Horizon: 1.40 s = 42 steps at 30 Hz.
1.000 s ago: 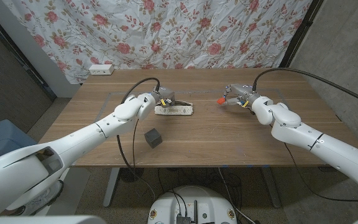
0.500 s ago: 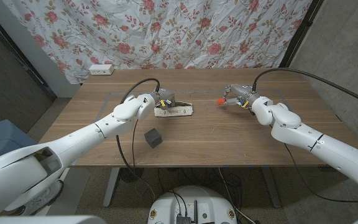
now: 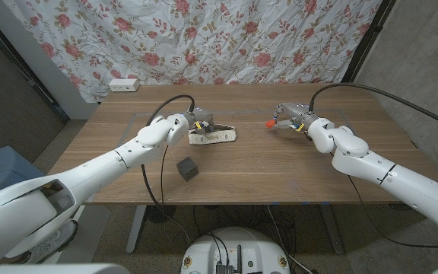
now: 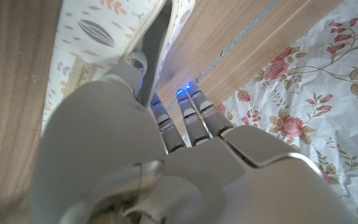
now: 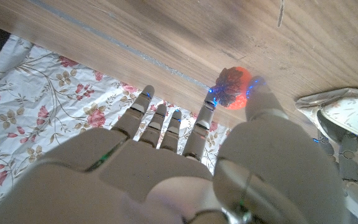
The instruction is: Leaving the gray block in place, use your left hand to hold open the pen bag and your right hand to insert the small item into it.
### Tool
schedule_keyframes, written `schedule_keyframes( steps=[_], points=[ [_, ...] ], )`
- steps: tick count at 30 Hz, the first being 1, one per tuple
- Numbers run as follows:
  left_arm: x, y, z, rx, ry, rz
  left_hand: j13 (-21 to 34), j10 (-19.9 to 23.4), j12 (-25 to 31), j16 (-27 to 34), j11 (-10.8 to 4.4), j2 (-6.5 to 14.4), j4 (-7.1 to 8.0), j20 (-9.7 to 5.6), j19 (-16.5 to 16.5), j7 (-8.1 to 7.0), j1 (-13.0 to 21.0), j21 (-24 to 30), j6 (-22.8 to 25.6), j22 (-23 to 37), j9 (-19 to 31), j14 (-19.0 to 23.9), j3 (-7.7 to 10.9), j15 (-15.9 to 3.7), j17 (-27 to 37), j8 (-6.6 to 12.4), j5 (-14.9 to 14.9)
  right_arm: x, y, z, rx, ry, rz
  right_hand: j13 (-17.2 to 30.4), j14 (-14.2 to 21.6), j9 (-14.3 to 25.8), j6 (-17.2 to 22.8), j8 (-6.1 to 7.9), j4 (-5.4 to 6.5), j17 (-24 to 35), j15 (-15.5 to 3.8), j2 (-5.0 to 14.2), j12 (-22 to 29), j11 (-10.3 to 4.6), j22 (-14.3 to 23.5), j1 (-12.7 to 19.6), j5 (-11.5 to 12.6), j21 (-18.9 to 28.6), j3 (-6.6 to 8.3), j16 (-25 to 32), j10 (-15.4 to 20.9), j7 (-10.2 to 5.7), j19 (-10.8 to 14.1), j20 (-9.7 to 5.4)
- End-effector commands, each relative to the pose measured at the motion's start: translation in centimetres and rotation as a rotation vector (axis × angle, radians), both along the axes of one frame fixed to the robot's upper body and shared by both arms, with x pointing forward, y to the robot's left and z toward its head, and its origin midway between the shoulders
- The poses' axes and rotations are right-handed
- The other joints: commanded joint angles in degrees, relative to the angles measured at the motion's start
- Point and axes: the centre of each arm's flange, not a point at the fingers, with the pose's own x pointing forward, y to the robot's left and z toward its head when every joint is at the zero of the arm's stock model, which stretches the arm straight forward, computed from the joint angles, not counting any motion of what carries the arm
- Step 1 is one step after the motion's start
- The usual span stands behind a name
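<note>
Already the right hand [image 5: 185, 168] has the small item [image 5: 233, 86], a red-orange ball-like piece, pinched between thumb and a fingertip, the other fingers spread alongside; in the head view this hand [image 3: 291, 119] holds it clear of the counter [image 3: 280, 164], well apart from the pen bag, presumably ready to be carried across.

Over on the other side, the left hand [image 4: 135, 149] is at the pen bag [image 4: 98, 37], a pale patterned pouch lying on its side. Its thumb reaches into the dark slit of the mouth while the other fingers run along the outside of one lip, so it appears to be pinching that lip to keep the gap spread. In the head view the left hand [image 3: 198, 122] sits at the bag's [image 3: 215, 135] near end, with the rest of the pouch stretching toward the right hand.

Inside the bag, the opening looks dark and I cannot tell whether anything lies within. The item is not yet in it.

A gray block [image 3: 187, 168] stands on the counter nearer the robot, apart from both hands, untouched as the task asks.
</note>
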Motion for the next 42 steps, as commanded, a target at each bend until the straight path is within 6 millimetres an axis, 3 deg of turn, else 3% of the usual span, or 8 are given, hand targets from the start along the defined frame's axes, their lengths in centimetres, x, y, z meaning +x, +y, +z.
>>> schedule_keyframes(
  steps=[1,7,21,42],
  points=[
    [-0.31,1.11,1.2,-0.057,0.031,0.023,0.3,-0.7,-0.3,0.1,0.19,0.1,0.32,0.25,-0.3,-0.03,-1.6,-0.1,-1.1,0.0,0.3,-0.3,-0.88,-8.56,0.1,-0.31,-0.2,0.17,0.29,0.27,-0.006,-0.003,0.003,0.1,0.4,0.3,1.9,0.24,0.09,0.2,0.0,0.36,0.0,0.07,0.3,0.2,0.4,-0.1,-0.15,0.1,0.4,-1.19,0.1,0.4],
    [-0.23,1.4,1.35,-0.07,0.064,0.029,0.2,-1.8,-0.3,0.1,0.28,0.0,0.7,0.19,-0.5,-0.06,-4.5,-0.2,-2.5,0.0,0.1,-0.8,-2.77,-8.43,0.0,-0.42,-0.4,0.2,0.37,0.37,-0.007,-0.001,0.002,0.1,0.4,0.3,1.9,0.22,0.09,0.2,0.02,0.4,0.0,0.07,0.3,0.2,0.4,-0.1,-0.18,0.1,0.4,-1.19,0.1,0.37],
    [0.15,1.58,1.0,-0.077,0.117,0.018,0.2,-2.1,-0.3,0.0,0.24,-1.2,0.6,-0.34,-0.9,-0.03,-7.0,-0.4,-3.8,0.0,0.0,-1.2,-4.66,-8.34,0.0,-0.46,-0.4,0.18,0.49,0.38,-0.012,0.003,0.001,0.1,0.4,0.3,1.8,0.17,0.08,0.3,0.17,0.41,-0.1,0.04,0.3,0.2,0.4,-0.1,-0.29,0.1,0.4,-1.18,0.1,0.38],
    [0.26,1.82,1.69,-0.091,0.207,0.024,0.1,-5.6,-0.6,-0.1,0.5,-1.0,1.85,-0.45,-3.4,-0.04,-14.8,-0.8,-9.3,-0.1,-0.5,-3.8,-7.92,-7.44,0.1,-1.02,-0.4,-0.12,0.5,0.38,-0.013,-0.002,-0.002,0.2,0.4,0.2,1.7,0.09,0.11,0.3,0.09,0.62,-0.1,0.02,0.3,0.2,0.4,-0.1,-0.4,0.0,0.5,-1.19,0.1,0.31]
  ],
)
